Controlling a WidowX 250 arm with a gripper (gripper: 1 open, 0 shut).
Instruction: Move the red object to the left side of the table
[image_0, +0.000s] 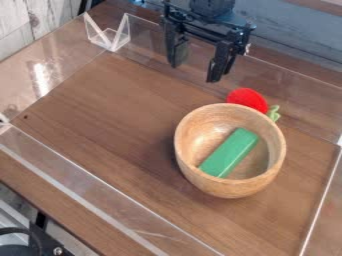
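**Open gripper hanging above the table, strawberry tucked behind the bowl**

The black gripper (197, 57) is hanging in the upper middle of the frame, pointing down, its two fingers (218, 63) standing apart with nothing between them. The red object (249, 99), a small strawberry toy with a green leafy bit on its right, is lying at the right of centre, just behind the far rim of the wooden bowl (194, 162) and partly hidden by it. A green block (230, 152) is resting tilted inside the bowl. The bowl is sitting lower right of centre, between the camera and the strawberry. The table (107, 110) is showing dark wood grain, bordered by low clear acrylic walls (107, 33); the upper left corner piece is catching the light.
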